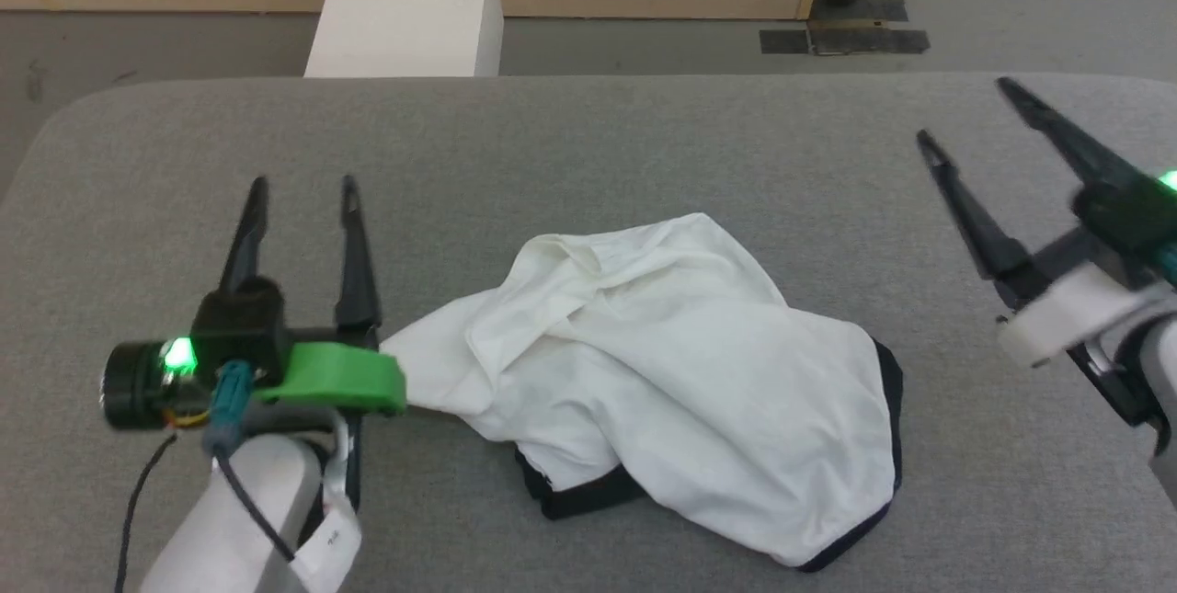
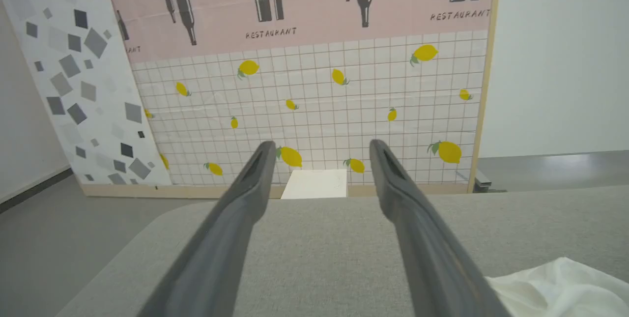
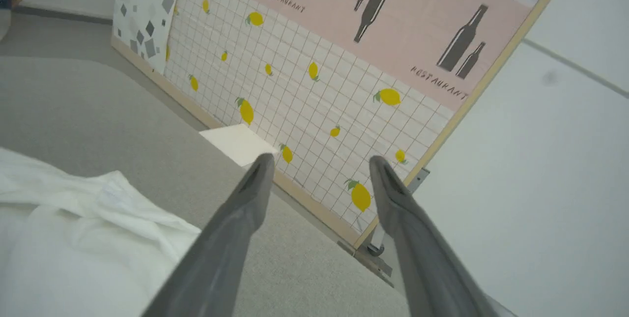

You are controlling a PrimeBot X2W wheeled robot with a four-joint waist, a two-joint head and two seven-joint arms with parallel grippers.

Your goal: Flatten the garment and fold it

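- The left end effector [image 1: 302, 184] hovers over the left part of the grey counter [image 1: 588, 133]. Its two dark fingers are moderately apart and hold nothing.
- A white corner of the T-shirt [image 1: 680, 363] reaches just beside the green bracket [image 1: 340, 383] at that wrist. I cannot tell whether the two are touching.
- The T-shirt lies crumpled in a heap at the middle of the counter, between the two arms. Its white body is bunched in folds, and black trim shows along its near and right edges.
- The right end effector [image 1: 965, 112] is over the counter's right side, well apart from the cloth. Its fingers are spread wide and empty.
- Nothing is flattened yet, and the sleeves are tucked out of sight.
- Risk: pinching into the heap would likely catch several layers at once, so lifting would raise a bundle rather than open the shirt.
- Risk: if only one arm pulls, the whole pile may slide across the counter instead of spreading.
- Risk: the near hem lies close to the counter's front, so a pull toward the robot could drag cloth over the edge.
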